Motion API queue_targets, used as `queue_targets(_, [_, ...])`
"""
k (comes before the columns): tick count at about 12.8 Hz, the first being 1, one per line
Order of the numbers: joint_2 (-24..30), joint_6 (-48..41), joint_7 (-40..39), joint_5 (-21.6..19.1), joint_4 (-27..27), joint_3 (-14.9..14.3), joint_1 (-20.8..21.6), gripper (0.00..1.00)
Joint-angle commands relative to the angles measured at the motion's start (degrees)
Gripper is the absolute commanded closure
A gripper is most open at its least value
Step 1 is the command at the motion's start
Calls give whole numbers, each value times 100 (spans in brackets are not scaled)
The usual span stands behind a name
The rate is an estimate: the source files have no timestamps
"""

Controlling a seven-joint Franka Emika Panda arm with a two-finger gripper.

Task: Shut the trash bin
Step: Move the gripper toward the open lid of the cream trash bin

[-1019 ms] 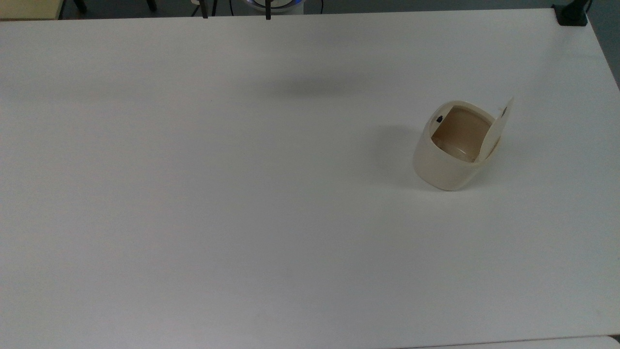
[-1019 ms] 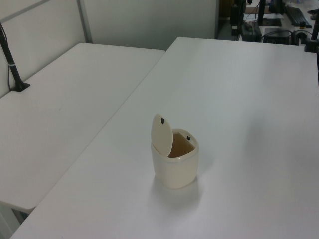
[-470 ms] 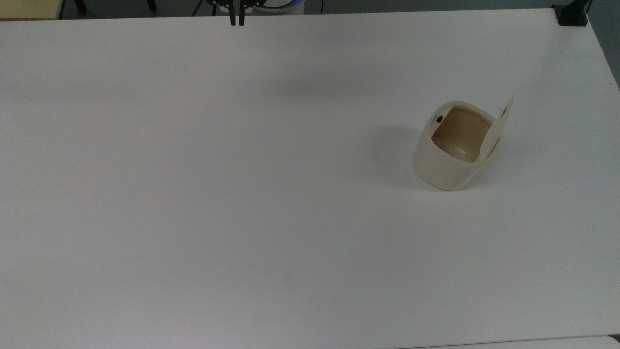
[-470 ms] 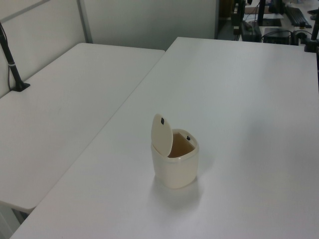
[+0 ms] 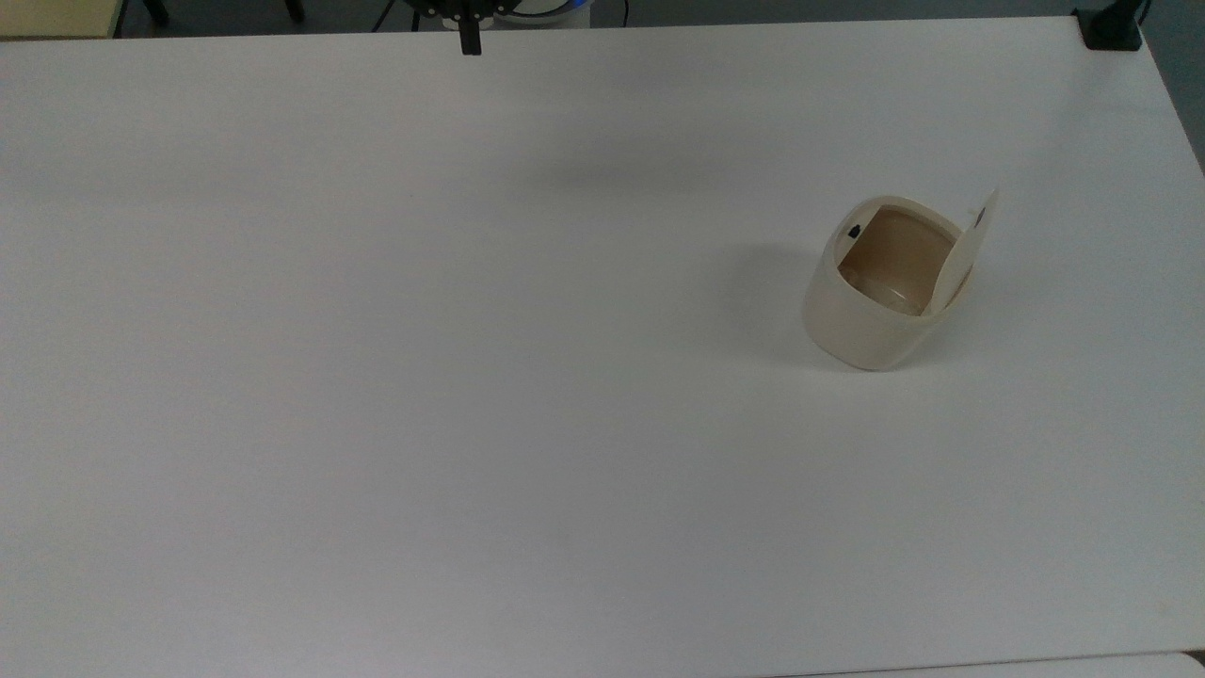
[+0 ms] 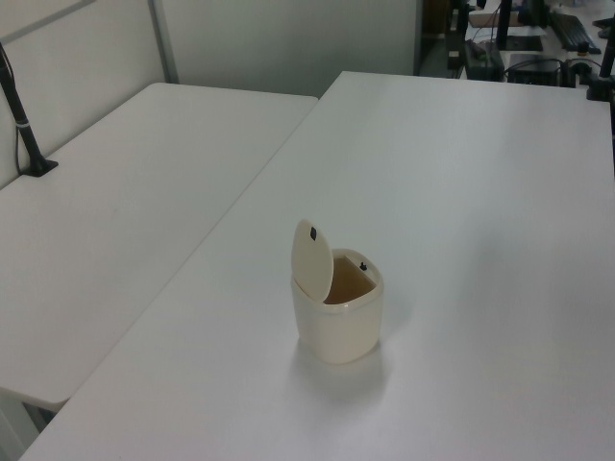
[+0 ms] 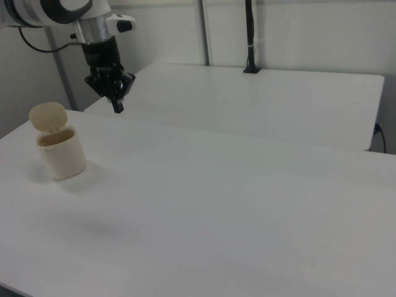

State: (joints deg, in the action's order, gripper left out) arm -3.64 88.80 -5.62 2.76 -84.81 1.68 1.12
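Since the picture of a second ago, the two dark fingers seen at the far edge of the top view have been brought together: they were then set well apart, half a second ago they were nearly touching, and now they are seen as a single dark tip. The hand (image 5: 469, 42) is thus drawn narrow, with its fingers pressed together and nothing held between them; in the right view the hand (image 7: 117, 106) is seen pointing downward above the far part of the bench (image 7: 247, 204), touching nothing, with the white arm (image 7: 55, 11) reaching in from the right view's upper left. The trash bin (image 5: 880, 301) has not been moved in that time. It is found standing upright on the white bench (image 5: 471, 377), toward the top view's right side and well apart from the hand. Its lid (image 5: 965, 254) is raised on its hinge and stands nearly upright at the side of the rim lying to the top view's right, so that the tan-brown inside is exposed. In the left view the trash bin (image 6: 338, 317) is seen near the middle, with the lid (image 6: 312, 261) tilted up on the left view's left side. In the right view the trash bin (image 7: 60, 151) is seen at the right view's left edge, below and to the left of the hand.
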Motion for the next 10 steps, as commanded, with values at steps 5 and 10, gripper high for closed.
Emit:
queue_targets(5, [-304,1190,-747,-460,-97,245,607,100])
queue_targets(10, [-707,2524,-747,-610,-36,236,1608,100])
